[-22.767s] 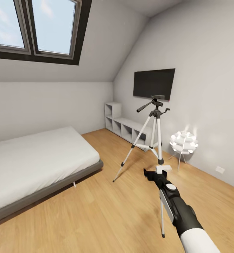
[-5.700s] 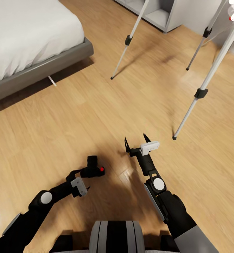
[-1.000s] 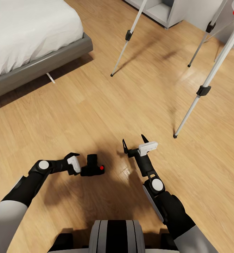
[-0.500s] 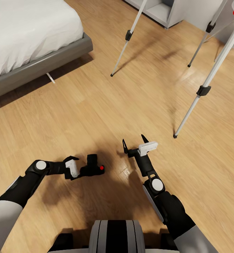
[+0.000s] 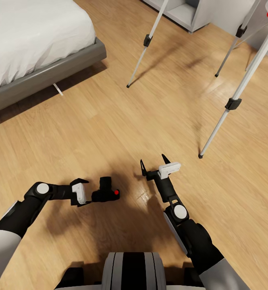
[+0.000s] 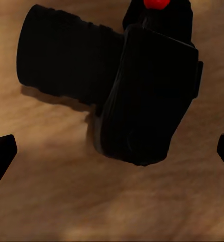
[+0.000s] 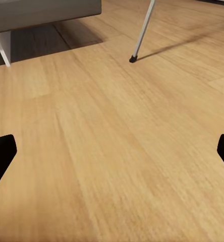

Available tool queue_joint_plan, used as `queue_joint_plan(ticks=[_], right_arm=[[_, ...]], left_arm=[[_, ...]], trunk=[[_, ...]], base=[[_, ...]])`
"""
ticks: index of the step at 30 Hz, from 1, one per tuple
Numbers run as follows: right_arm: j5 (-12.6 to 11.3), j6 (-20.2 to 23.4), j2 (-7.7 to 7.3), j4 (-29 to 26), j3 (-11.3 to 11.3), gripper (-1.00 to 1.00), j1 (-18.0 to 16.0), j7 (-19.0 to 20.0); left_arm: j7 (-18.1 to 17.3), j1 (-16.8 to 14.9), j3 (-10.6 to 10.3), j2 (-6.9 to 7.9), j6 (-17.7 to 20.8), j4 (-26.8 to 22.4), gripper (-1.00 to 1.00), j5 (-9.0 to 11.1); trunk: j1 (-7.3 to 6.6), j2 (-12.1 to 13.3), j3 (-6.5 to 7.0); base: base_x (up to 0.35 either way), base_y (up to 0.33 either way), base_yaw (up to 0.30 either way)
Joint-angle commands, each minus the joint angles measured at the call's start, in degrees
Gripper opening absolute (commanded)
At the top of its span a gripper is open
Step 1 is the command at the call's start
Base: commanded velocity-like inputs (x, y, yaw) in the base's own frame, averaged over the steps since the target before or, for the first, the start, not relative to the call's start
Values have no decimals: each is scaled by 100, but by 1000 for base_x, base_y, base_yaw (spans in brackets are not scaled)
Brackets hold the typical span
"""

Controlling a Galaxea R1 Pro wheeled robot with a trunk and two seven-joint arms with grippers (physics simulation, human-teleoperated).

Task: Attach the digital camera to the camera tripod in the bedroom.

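No text, label, brand, number or sign can be read in any view. The digital camera (image 5: 106, 192), at the lower left of the head view, shows plain black faces with only a red button; up close in the left wrist view its body is unmarked too.

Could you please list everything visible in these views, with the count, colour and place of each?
camera: one, black with a red button, on the floor by the left end effector.
tripod: one, silver-white legs with black clamps, standing ahead to the right.
bed: one, white mattress on a grey frame, ahead left.
shelf unit: one, pale grey, by the far wall.
floor: light wood.
left end effector: black, open, at the camera.
right end effector: black, open, empty.
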Motion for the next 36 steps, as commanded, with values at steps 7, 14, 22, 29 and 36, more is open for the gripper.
queue_joint_plan(ticks=[7, 14, 22, 29, 36], right_arm=[[19, -11, -2, 3, 12, 100, -3, -44], [19, -11, -2, 3, 12, 100, -3, -44], [20, -11, -2, 3, 12, 100, -3, -44], [21, -11, -2, 3, 12, 100, -3, -44], [18, -11, -2, 3, 12, 100, -3, -44]], left_arm=[[-8, -2, -21, 18, -22, 17, 100, -29], [19, -2, -39, -21, -23, 120, 100, -33], [165, -2, -61, -204, -19, 407, 100, -36], [420, -2, -223, -241, -16, 468, 100, -36], [512, -2, -593, -246, -9, 479, 100, -36]], trunk=[[-1, -1, -3], [-1, -1, -3], [-1, -1, -3], [-1, -1, -3], [-1, -1, -3]], base=[[0, 0, 0], [0, 0, 0], [0, 0, 0], [0, 0, 0], [0, 0, 0]])
